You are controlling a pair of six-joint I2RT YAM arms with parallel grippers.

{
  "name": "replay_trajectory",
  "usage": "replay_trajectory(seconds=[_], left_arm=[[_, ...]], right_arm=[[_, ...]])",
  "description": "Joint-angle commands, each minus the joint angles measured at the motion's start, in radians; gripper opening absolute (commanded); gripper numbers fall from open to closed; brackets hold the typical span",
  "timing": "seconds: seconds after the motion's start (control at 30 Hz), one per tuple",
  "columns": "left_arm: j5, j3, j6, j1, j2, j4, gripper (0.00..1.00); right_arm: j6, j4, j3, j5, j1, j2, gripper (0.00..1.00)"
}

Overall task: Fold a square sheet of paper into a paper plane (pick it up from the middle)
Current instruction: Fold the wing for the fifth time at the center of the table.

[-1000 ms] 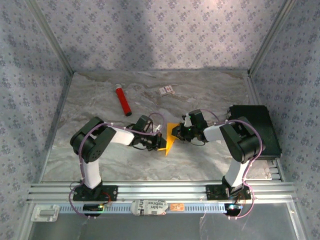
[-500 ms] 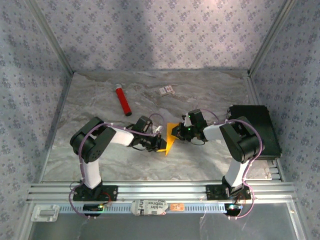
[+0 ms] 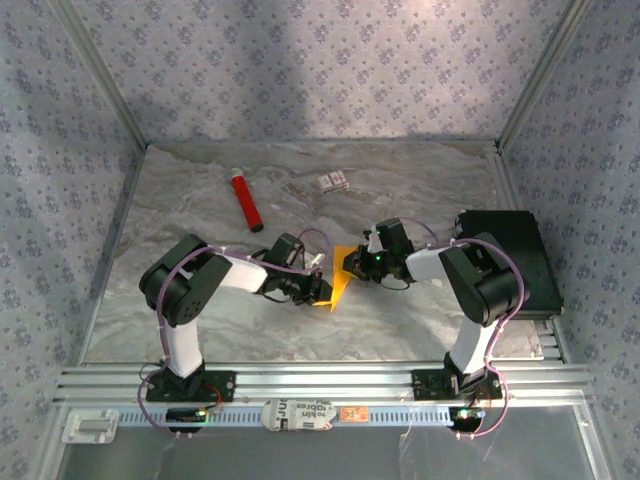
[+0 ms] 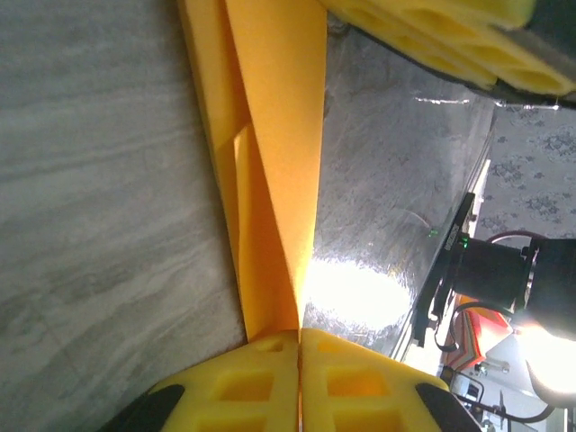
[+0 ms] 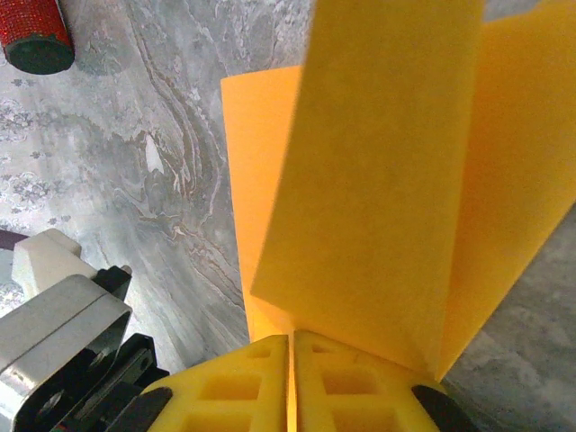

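The folding is judged to be well under way but not finished. The orange-yellow sheet (image 3: 340, 280) is no longer a flat square: several creases have been made and it is gathered into a narrow, layered form. A clean dart with level wings cannot yet be made out, so shaping and flattening of the last folds are taken to be left.

The sheet is found near the middle of the worktop (image 3: 200, 200), a little toward its near edge, held between the two arms. Whether its lower edge touches the surface cannot be told.

The left gripper (image 4: 299, 337) is clenched on one tapering end of the sheet (image 4: 270, 135), with the pads pressed together and only paper between them. The right gripper (image 5: 291, 346) is likewise clamped on the folded edge at the other side – the layers fan upward from its pads.

From the right wrist the paper (image 5: 387, 180) is seen as plain, thin and matte, with sharp straight creases and flaps standing apart rather than lying flat. From the left wrist a long central fold is seen running down to a point, with a smaller inner flap beside it.

A red tube (image 3: 246, 200) lies well apart, toward the far left corner.
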Motion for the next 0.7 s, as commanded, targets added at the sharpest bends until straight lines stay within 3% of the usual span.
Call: replay_trajectory(seconds=[0.0,0.1,0.2,0.27,0.4,0.6,0.67], left_arm=[[0.048,-0.042,0.026,-0.025,-0.014,-0.112,0.05],[0.045,-0.049,0.031,-0.027,-0.020,-0.121,0.00],[0.039,-0.057,0.033,-0.029,-0.022,-0.124,0.04],[0.034,-0.064,0.034,-0.029,-0.028,-0.126,0.11],[0.034,-0.072,0.043,-0.031,-0.032,-0.139,0.00],[0.038,-0.088,0.043,-0.037,-0.030,-0.136,0.00],[0.034,-0.092,0.042,-0.039,-0.032,-0.139,0.05]], right_arm=[[-0.026,-0.101,-0.013,0.114,0.027,0.076,0.12],[-0.025,-0.104,-0.013,0.118,0.027,0.077,0.12],[-0.023,-0.103,-0.013,0.119,0.027,0.078,0.12],[-0.022,-0.104,-0.014,0.122,0.027,0.078,0.12],[-0.021,-0.104,-0.015,0.126,0.028,0.078,0.12],[-0.021,-0.108,-0.012,0.126,0.031,0.081,0.12],[-0.022,-0.109,-0.013,0.128,0.030,0.081,0.12]])
